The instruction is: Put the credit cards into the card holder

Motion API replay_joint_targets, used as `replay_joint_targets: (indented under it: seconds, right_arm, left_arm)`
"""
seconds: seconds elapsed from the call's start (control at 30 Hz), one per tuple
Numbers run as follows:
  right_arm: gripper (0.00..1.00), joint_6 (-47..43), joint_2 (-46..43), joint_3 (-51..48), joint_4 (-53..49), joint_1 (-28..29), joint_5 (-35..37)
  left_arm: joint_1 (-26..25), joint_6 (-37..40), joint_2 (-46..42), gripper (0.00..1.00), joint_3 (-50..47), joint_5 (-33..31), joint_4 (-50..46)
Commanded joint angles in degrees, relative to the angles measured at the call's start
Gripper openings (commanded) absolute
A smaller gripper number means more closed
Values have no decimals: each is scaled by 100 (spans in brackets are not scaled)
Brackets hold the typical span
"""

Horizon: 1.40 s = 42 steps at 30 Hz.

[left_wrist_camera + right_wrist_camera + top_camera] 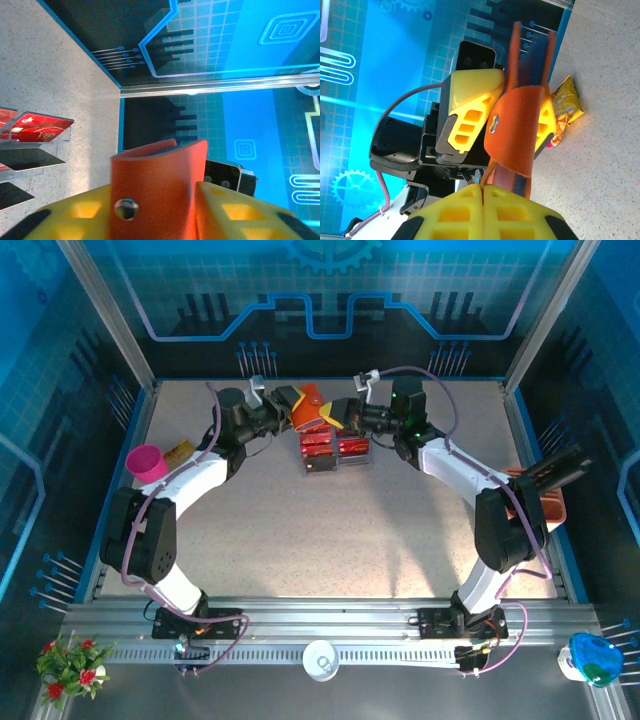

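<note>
The orange-red card holder (309, 406) is held above the table's far middle, between the two arms. My left gripper (288, 407) is closing on it; its yellow fingers (75, 212) are on both sides of the folded wallet (160, 175). My right gripper (342, 414) faces it, jaws shut (482, 187) on a thin orange-red edge of the card holder (517, 125), whose flaps spread apart above. Several red credit cards (335, 447) lie on a clear tiered stand below the wallet, and one glossy card (42, 127) shows in the left wrist view.
A pink cup (147, 461) and a yellow-orange snack bag (180, 452) sit at the left, the bag (565, 102) behind the left fingers. An orange rack (545, 502) stands by the right wall. Open tabletop lies in front of the stand.
</note>
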Motion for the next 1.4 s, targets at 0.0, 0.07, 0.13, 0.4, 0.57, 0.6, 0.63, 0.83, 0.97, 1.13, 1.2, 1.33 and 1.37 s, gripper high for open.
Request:
replay_joint_targets:
  seconds: [0.0,0.07,0.13,0.4,0.57,0.6,0.63,0.83,0.97,1.13,1.2,1.33,1.37]
  right_arm:
    - [0,-111,79,110,44,77,37]
    - [0,-108,84,93,55,71,62]
    - [0,-115,87,79,47,70,71]
    - [28,-1262,-204,269,-1541,-143,299]
    - [37,-2552,-323,806,-3461,-250,834]
    - [37,-2794,-312,947,-3775,-239,971]
    - [38,-3043,-303,1103,-4137,-214,1135]
    - [43,-3995,-87,2039,-5531,96,2155]
    - [46,-4325,87,2577,-5983,429,2820]
    - [50,-4551,240,2971,-6284,796,3491]
    - [52,-4606,305,3061,-6314,892,3593]
    - [53,-4726,532,3382,-6465,1055,3799]
    - [54,-4753,588,3460,-6479,1093,3826]
  left_arm:
    - [-72,-151,-29,31,-32,155,416]
    - [-77,-156,-3,23,-32,159,426]
    - [-77,-156,-6,16,-51,157,431]
    - [-77,200,-7,6,4,190,91]
    - [-87,1068,-24,6,354,234,-846]
    - [-87,1198,-25,5,409,224,-987]
    - [-94,1329,-24,6,475,221,-1139]
    - [-147,1528,29,4,592,227,-1378]
    - [-173,1514,22,4,592,223,-1374]
    - [-182,1506,-33,4,566,206,-1417]
    - [-182,1519,-47,4,574,202,-1452]
    - [-184,1500,-59,4,583,208,-1458]
    - [-182,1495,-59,4,583,208,-1457]
